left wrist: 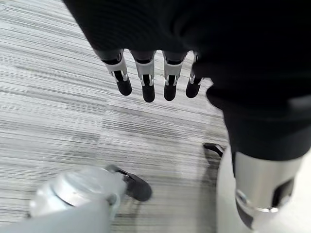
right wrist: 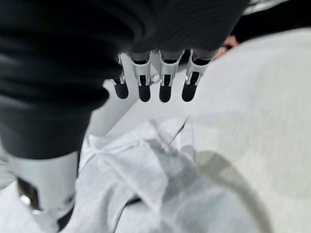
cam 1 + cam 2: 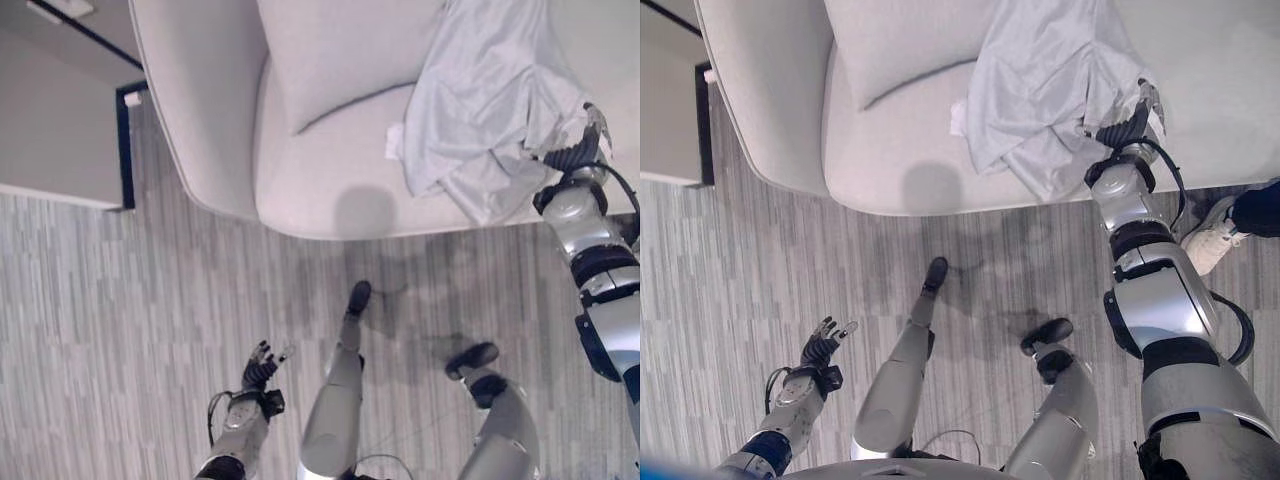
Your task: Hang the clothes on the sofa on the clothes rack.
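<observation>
Clearly the task is barely begun. From the left eye view, the pale garment (image 3: 480, 110) lies crumpled on the sofa (image 3: 330, 180), and the right hand (image 3: 575, 140) is at its edge. From the right eye view, the left hand (image 3: 825, 345) hangs over the floor, holding nothing. The left wrist view shows its fingers (image 1: 146, 85) straight. The right wrist view shows straight fingers (image 2: 165, 82) above the cloth, not grasping; lifting and hanging remain.
</observation>
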Controlling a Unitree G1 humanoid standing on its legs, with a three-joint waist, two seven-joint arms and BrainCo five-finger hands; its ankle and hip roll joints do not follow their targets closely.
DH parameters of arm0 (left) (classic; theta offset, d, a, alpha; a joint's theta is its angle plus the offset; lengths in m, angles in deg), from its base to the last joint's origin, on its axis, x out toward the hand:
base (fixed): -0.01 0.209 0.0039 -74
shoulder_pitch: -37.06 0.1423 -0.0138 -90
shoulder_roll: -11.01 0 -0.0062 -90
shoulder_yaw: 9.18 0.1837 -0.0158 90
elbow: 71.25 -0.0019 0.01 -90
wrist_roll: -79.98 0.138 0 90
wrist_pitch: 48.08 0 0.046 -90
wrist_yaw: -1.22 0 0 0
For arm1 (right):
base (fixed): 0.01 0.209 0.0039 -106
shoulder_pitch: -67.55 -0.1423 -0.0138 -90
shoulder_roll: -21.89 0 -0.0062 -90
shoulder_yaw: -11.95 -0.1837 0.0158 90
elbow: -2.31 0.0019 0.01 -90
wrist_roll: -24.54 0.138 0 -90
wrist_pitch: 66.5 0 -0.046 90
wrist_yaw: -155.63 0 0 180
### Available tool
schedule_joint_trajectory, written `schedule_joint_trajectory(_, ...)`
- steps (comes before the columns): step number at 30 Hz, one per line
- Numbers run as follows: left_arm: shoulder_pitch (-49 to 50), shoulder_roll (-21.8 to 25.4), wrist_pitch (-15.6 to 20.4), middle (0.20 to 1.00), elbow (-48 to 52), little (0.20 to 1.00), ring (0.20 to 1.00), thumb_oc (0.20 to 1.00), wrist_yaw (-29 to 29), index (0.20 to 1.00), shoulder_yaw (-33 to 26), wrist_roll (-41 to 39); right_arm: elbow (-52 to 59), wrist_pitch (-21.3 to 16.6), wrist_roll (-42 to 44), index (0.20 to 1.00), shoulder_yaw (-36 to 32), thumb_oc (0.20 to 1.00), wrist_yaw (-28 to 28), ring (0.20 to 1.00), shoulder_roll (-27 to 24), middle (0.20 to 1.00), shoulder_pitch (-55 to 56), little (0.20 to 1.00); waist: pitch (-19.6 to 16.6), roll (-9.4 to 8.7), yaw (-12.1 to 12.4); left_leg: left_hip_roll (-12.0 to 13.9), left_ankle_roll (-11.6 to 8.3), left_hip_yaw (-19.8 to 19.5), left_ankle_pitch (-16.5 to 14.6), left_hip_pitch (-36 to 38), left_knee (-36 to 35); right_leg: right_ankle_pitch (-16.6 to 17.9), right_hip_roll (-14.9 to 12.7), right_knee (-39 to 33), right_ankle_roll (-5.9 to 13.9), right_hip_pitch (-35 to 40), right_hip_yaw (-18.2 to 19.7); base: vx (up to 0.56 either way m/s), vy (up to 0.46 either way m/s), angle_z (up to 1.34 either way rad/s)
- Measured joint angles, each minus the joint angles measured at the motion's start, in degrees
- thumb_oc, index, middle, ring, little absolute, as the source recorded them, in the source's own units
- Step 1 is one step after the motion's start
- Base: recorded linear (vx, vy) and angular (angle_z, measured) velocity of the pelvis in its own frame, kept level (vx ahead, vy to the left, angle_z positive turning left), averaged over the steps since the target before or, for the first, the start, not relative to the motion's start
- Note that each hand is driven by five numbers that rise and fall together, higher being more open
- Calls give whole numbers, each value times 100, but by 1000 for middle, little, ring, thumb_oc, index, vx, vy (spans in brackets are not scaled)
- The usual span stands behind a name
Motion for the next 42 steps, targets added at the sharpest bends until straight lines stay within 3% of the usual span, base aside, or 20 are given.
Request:
schedule_joint_trajectory(2,67,2,2,1000,121,1000,1000,1000,15,1000,13,-1,-9,0,114,1000,5,1000,-15,1000,47,1000,-14,1000,-3,5,-5,48,94,48,53,-120,-19,-79,-83,113,-44,-115,-45,-6,-1,14)
schedule_joint_trajectory(4,148,54,2,1000,347,1000,1000,1000,18,1000,18,-1,-282,21,395,1000,130,1000,-210,1000,115,1000,-278,1000,-12,12,-7,214,96,621,53,-319,-44,-169,-127,212,-85,-329,-51,4,-23,12)
schedule_joint_trajectory(5,147,85,9,1000,421,1000,1000,1000,17,1000,14,-1,-407,40,505,1000,206,1000,-287,1000,156,1000,-399,1000,-13,14,-2,248,95,717,53,-397,-54,-171,-131,230,-88,-407,-62,-10,-53,8)
schedule_joint_trajectory(13,223,234,5,1000,880,1000,1000,1000,8,1000,62,-4,-723,35,906,1000,314,1000,-598,1000,532,1000,-471,1000,-81,57,123,95,212,335,321,-742,-32,-336,-340,675,-113,-576,-260,-9,-69,20)
schedule_joint_trajectory(21,231,375,-7,1000,1137,1000,1000,1000,5,1000,50,-1,-1220,90,944,1000,350,1000,-613,1000,402,1000,-594,1000,-311,65,128,-123,123,169,390,-986,-7,-416,-583,808,-7,-688,-284,22,0,16)
schedule_joint_trajectory(22,231,396,-13,1000,1148,1000,1000,1000,1,1000,52,0,-1347,120,919,799,525,799,-657,799,389,799,-605,799,-353,53,165,-121,123,161,390,-986,-9,-418,-580,806,-6,-687,-290,0,0,0)
schedule_joint_trajectory(23,234,415,-14,1000,1143,1000,1000,1000,1,1000,43,0,-1420,154,884,200,613,200,-688,200,379,200,-596,200,-396,49,195,-114,123,155,391,-986,-16,-418,-573,801,-6,-681,-290,0,0,0)
schedule_joint_trajectory(29,511,657,-64,1000,1565,1000,1000,1000,-56,1000,5,24,-1644,506,109,200,1137,200,-1203,200,258,200,-563,200,-493,49,223,-173,126,147,393,-877,-4,-428,-679,846,11,-592,-280,4,13,2)
schedule_joint_trajectory(33,507,655,-136,1000,1569,1000,1000,1000,-107,1000,10,68,-1675,572,-144,200,1118,200,-1379,200,401,200,-256,200,-494,49,207,-249,146,134,410,-874,4,-465,-757,931,47,-592,-267,10,0,8)
schedule_joint_trajectory(42,495,653,-165,1000,1506,1000,1000,1000,-85,1000,19,105,-1747,587,61,200,299,200,-1417,200,651,200,229,200,-490,44,173,-344,152,13,414,-906,42,-500,-847,1014,75,-576,-270,1,3,6)
